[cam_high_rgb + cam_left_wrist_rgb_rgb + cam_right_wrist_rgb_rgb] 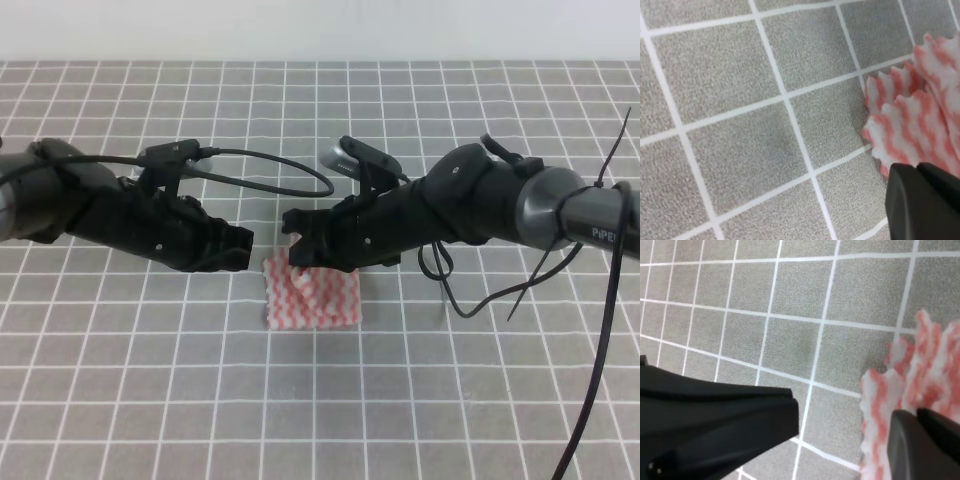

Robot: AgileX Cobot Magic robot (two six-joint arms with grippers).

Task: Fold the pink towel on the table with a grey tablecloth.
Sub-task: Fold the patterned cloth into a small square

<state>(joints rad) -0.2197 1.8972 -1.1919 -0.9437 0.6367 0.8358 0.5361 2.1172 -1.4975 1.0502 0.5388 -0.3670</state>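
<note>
Towel [312, 297] lies mid-table [120, 400], roughly square with no clear long side, just below and between both arms. The right gripper [297, 243] sits over its top edge, nearer than the left gripper [240, 248]. From the left wrist, the towel lies above a finger [920, 205]; I cannot tell its grip. From the right wrist, the fingers [715, 430] are close together.
</note>
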